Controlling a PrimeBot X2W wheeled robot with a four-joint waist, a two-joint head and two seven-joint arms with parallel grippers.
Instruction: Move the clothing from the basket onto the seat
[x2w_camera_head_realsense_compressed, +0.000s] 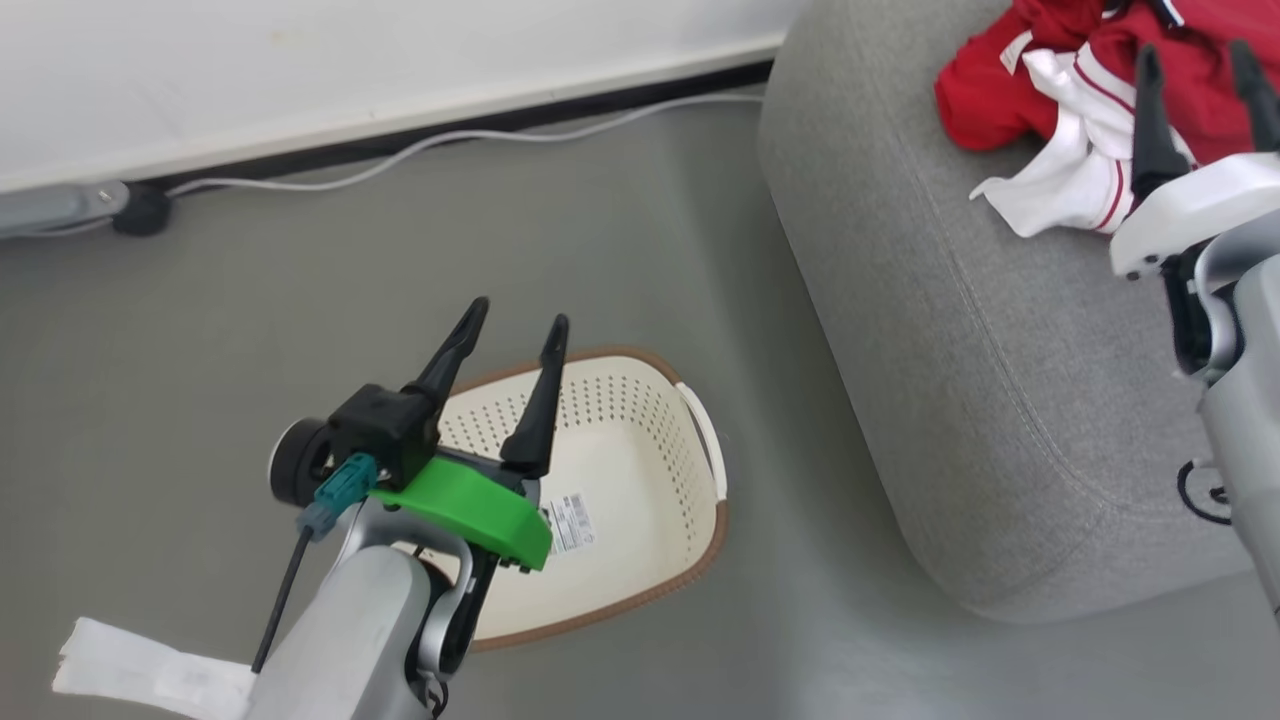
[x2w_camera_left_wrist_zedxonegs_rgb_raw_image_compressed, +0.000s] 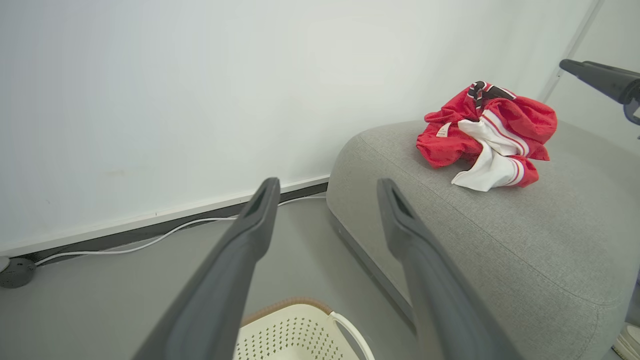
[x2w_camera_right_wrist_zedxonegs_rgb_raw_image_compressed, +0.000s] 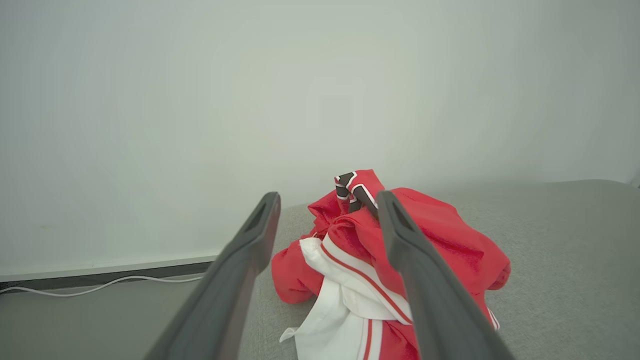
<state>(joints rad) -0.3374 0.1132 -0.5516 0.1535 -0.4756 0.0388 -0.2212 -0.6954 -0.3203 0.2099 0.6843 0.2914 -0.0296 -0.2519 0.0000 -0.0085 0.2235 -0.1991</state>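
Now, your left gripper (x2w_camera_head_realsense_compressed: 520, 312) (x2w_camera_left_wrist_zedxonegs_rgb_raw_image_compressed: 326, 184) hangs over the perforated laundry basket (x2w_camera_head_realsense_compressed: 640, 420) (x2w_camera_left_wrist_zedxonegs_rgb_raw_image_compressed: 295, 330), its two dark fingers spread wide with nothing between them. The basket stands on the grey floor (x2w_camera_head_realsense_compressed: 200, 330), just beside the rounded corner of the grey sofa seat (x2w_camera_head_realsense_compressed: 950, 350) (x2w_camera_left_wrist_zedxonegs_rgb_raw_image_compressed: 500, 240) (x2w_camera_right_wrist_zedxonegs_rgb_raw_image_compressed: 565, 260) but apart from it. You can see the basket's cream floor and the barcode label (x2w_camera_head_realsense_compressed: 572, 522) on it.

Your right gripper (x2w_camera_head_realsense_compressed: 1194, 50) (x2w_camera_right_wrist_zedxonegs_rgb_raw_image_compressed: 327, 196) is up over the seat, jaws just as wide and gripping nothing. In the right wrist view its fingers frame the clothing (x2w_camera_head_realsense_compressed: 1060, 110) (x2w_camera_left_wrist_zedxonegs_rgb_raw_image_compressed: 487, 135) (x2w_camera_right_wrist_zedxonegs_rgb_raw_image_compressed: 460, 245). Whether a fingertip brushes the fabric, you cannot tell.

The clothing lies in a crumpled heap on top of the seat, near the edge that faces the wall (x2w_camera_left_wrist_zedxonegs_rgb_raw_image_compressed: 200, 100): red fabric, with a white panel and red-striped trim spilling toward the front, and black-and-white lettering poking up at the back.

A white cable (x2w_camera_head_realsense_compressed: 450, 140) runs along the floor at the foot of the wall.
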